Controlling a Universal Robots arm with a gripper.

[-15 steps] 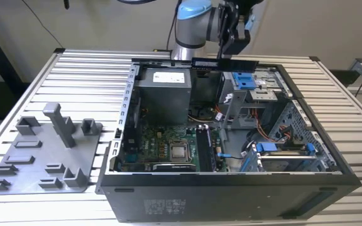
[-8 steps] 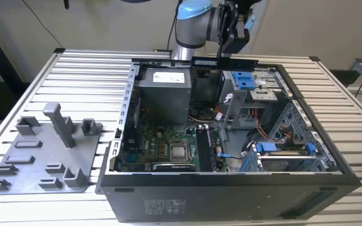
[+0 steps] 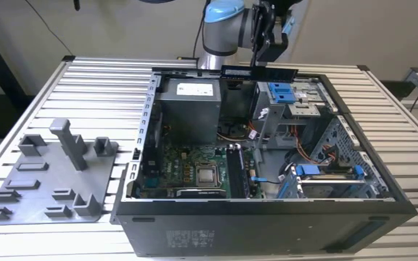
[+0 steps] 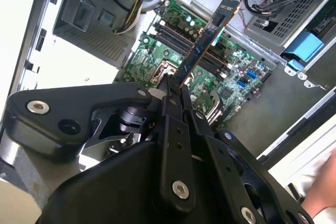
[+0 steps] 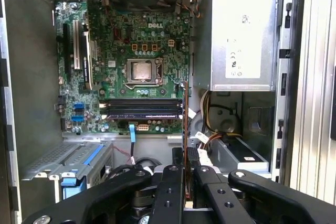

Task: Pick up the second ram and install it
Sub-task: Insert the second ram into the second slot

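Observation:
My gripper (image 3: 261,66) hangs above the far rim of the open computer case (image 3: 148,125), shut on the second ram (image 3: 258,72). The ram is a thin dark stick held level, lying across the case. In the second wrist view the ram (image 4: 207,40) sticks out from my gripper (image 4: 175,85) over the green motherboard (image 4: 157,61). The first wrist view has the ram (image 5: 185,114) edge-on as a thin line rising from my gripper (image 5: 185,156). It stands high above one end of the dark memory slots (image 5: 142,108), beside the silver processor (image 5: 143,71).
The case stands on a slatted white table (image 3: 100,81). A grey holder plate (image 3: 49,179) with upright blocks lies at the exterior view's left. Inside the case are a grey power supply (image 3: 191,103), blue drive brackets (image 3: 282,92) and loose cables (image 3: 318,157).

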